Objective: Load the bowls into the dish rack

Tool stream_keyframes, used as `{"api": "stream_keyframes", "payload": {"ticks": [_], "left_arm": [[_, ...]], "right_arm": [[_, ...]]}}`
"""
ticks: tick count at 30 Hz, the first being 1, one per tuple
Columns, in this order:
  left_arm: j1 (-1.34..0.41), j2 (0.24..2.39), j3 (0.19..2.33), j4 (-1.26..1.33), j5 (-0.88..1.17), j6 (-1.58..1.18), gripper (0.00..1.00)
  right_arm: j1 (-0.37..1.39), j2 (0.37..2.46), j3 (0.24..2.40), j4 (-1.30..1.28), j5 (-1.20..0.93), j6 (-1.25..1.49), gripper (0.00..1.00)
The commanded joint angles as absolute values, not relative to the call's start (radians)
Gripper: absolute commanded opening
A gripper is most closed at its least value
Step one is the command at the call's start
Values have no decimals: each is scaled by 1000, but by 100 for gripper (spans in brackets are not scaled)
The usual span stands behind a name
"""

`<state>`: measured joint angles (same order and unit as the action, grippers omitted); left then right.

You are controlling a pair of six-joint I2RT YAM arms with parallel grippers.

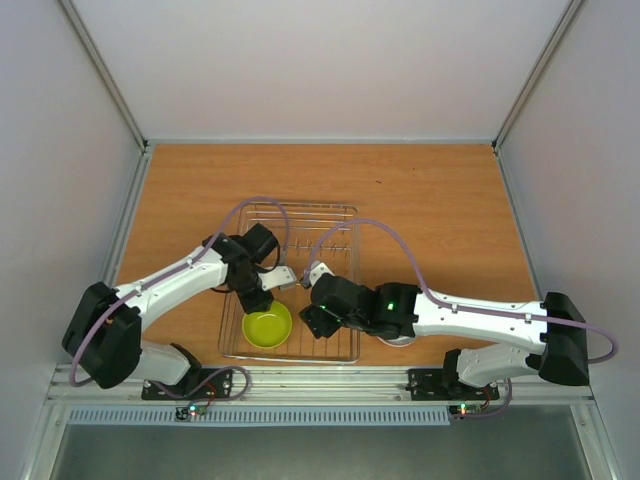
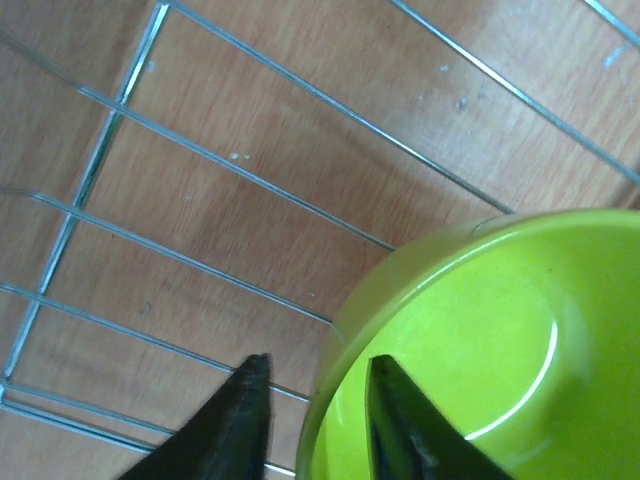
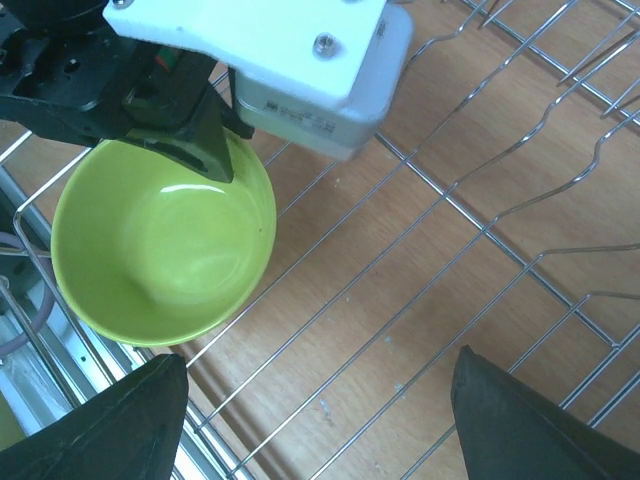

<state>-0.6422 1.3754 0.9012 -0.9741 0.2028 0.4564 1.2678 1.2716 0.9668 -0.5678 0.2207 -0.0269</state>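
The yellow-green bowl (image 1: pixel 268 327) sits upright in the near-left corner of the silver wire dish rack (image 1: pixel 300 207). My left gripper (image 1: pixel 262 303) straddles the bowl's far rim, one finger (image 2: pixel 250 400) outside and the other inside the bowl (image 2: pixel 500 330). A small gap shows on each side of the rim, so the jaws stand slightly apart. My right gripper (image 1: pixel 312 322) hangs wide open and empty over the rack floor (image 3: pixel 440 200), right of the bowl (image 3: pixel 160 250). It also shows in the right wrist view (image 3: pixel 315 355). Of the white, grey and orange bowls, only part of one shows, under my right arm, right of the rack.
The rack has raised wire dividers (image 3: pixel 560 110) on its far-right part and low wire sides (image 2: pixel 90 170). The left arm's white wrist housing (image 3: pixel 290 50) hangs over the rack beyond the bowl. The wooden table (image 1: pixel 440 200) stretches behind and beside the rack, with walls round it.
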Motion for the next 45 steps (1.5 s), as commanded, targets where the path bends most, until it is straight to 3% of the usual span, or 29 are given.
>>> {"api": "stream_keyframes", "payload": {"ticks": [1,2,3,5,6,16,21,24,28,30,34,45], "left_arm": [[-647,1408,902,-975,224,447,34],[-647,1413,897,-979,229,450,35],[-647,1416,893,-980,229,454,29],[-647,1424,886,-978,221,457,4],[-646,1426,885,-979,218,456,1],[-647,1272,909,-967,327,491,1],[-645,1138,931,-899,375,511,1],[-642,1114,946,-842,384,515,0],[-631,1096,946,-766,461,506,0],[-628,1089,941,-757,484,510,1],[-604,1046,932,-733,533,524,0],[-521,924,878,-537,663,460,1]], "right_arm": [[1269,1251,960,-551,241,-15,73],[1269,1250,960,-550,243,-15,73],[1269,1250,958,-549,244,-16,73],[1270,1250,956,-549,248,-18,72],[1269,1250,955,-549,252,-18,73],[1269,1201,929,-528,302,-2,71],[1256,1122,925,-540,405,109,36],[1248,1099,934,-507,366,81,31],[1244,1075,957,-453,251,46,46],[1244,1034,920,-345,167,41,68],[1244,948,846,-216,90,90,96],[1244,884,759,-124,93,191,99]]}}
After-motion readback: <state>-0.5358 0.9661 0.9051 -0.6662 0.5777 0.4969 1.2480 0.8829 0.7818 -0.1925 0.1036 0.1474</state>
